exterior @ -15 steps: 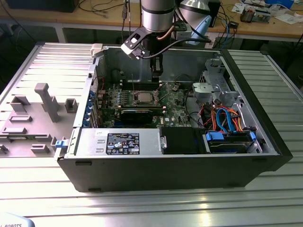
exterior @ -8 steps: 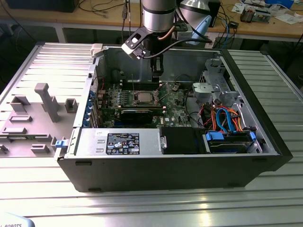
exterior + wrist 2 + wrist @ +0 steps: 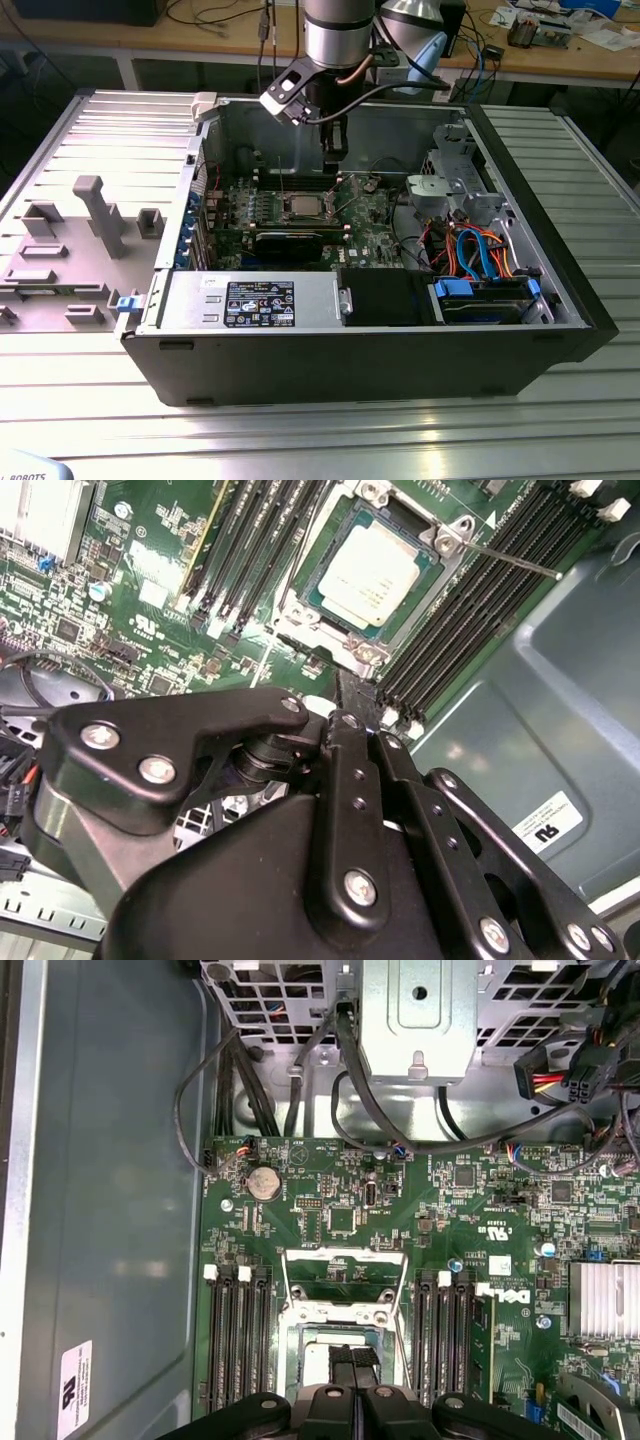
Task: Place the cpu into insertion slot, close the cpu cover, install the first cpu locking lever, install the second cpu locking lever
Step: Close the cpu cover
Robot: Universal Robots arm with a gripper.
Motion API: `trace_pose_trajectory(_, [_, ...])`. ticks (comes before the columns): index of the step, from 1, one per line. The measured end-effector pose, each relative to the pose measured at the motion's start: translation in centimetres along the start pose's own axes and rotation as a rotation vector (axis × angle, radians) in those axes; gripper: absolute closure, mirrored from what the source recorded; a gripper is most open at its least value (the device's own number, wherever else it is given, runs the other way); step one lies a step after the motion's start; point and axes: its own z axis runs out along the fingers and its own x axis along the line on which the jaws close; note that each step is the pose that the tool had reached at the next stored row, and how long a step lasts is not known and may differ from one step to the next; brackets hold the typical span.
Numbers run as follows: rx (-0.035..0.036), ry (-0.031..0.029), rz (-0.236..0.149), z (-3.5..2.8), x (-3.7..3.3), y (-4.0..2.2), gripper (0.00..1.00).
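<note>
One open case (image 3: 350, 365) on a ribbed worktop (image 3: 300, 435); fingers (image 3: 345, 1368) pressed together, holding nothing, near the cpu (image 3: 370, 575), case wall close.

Green motherboard (image 3: 440, 1210) — black memory slots (image 3: 228, 1340) tipped with white clips. The cpu (image 3: 370, 575) is pale silver-grey, the gripper (image 3: 365, 728) matte black. Blue and orange cables (image 3: 478, 252) lie inside the black-shelled, grey-lined case (image 3: 400, 360).

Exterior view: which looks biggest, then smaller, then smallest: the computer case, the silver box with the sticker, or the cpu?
1. computer case, largest by far.
2. silver box with the sticker, sitting inside the case.
3. cpu, a tiny square on the green board.
</note>
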Motion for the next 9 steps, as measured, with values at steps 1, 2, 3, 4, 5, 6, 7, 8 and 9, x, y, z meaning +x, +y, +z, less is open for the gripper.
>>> trace_pose_trajectory(1, [0.0001, 0.0000, 0.000, 0.00, 0.00, 0.04, 0.89])
trace_pose_trajectory(2, [0.0000, 0.0000, 0.000, 0.01, 0.00, 0.10, 0.89])
trace_pose_trajectory(3, [0.0000, 0.0000, 0.000, 0.01, 0.00, 0.14, 0.89])
trace_pose_trajectory(4, [0.0000, 0.0000, 0.000, 0.01, -0.01, 0.19, 0.89])
trace_pose_trajectory(5, [0.0000, 0.0000, 0.000, 0.01, -0.01, 0.24, 0.89])
trace_pose_trajectory(6, [0.0000, 0.0000, 0.000, 0.01, -0.01, 0.27, 0.89])
trace_pose_trajectory(7, [0.0000, 0.0000, 0.000, 0.02, -0.01, 0.32, 0.89])
trace_pose_trajectory(8, [0.0000, 0.0000, 0.000, 0.02, -0.01, 0.35, 0.89])
trace_pose_trajectory(9, [0.0000, 0.0000, 0.000, 0.02, -0.01, 0.38, 0.89])
